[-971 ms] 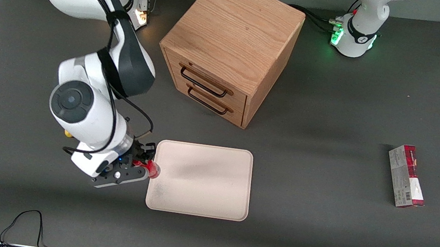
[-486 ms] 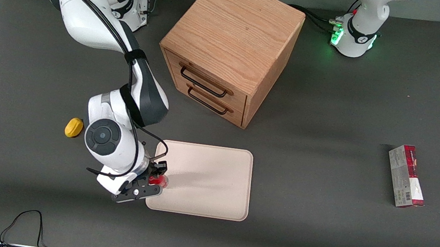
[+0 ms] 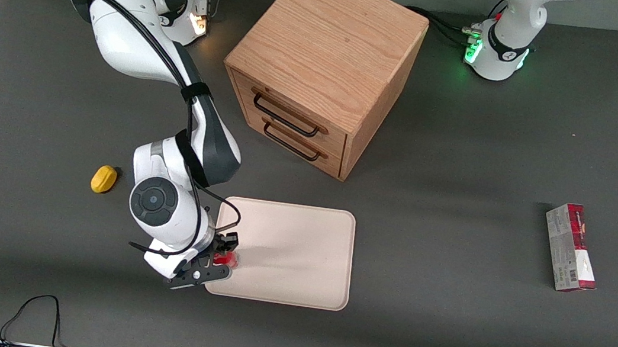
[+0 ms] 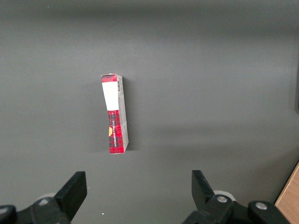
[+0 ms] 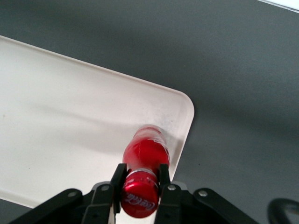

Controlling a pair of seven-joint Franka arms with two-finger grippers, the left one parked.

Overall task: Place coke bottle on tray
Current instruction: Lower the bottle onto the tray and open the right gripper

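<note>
The right arm's gripper [image 3: 225, 259] has carried the coke bottle [image 3: 226, 259] in over the tray [image 3: 298, 256]. A second ago the bottle hung at the tray's edge on the working arm's end, barely past the rim; half a second ago it was already above the pale floor, and now it has shifted only a little further, toward the corner nearest the front camera. The motion has slowed almost to nothing, which suggests the carry is ending and the bottle is about to be released.

In the right wrist view the fingers [image 5: 117, 179] pinch the neck just under the red cap [image 5: 139, 199] of the coke bottle [image 5: 145, 151], and its body hangs down with the base over the tray [image 5: 56, 121], close to the rounded corner and the low rim. Whether the base touches the floor yet I cannot tell.

That closeness to the rim is the thing to watch: released here, the bottle would probably land inside, but with little margin.

The yellow oval object [image 3: 103, 179], hidden by the arm a second ago, is in view on the counter [image 3: 443, 334], well apart from the tray. The wooden two-drawer cabinet [image 3: 323, 68] and the red-and-grey carton [image 3: 570, 247] lie where they were.
</note>
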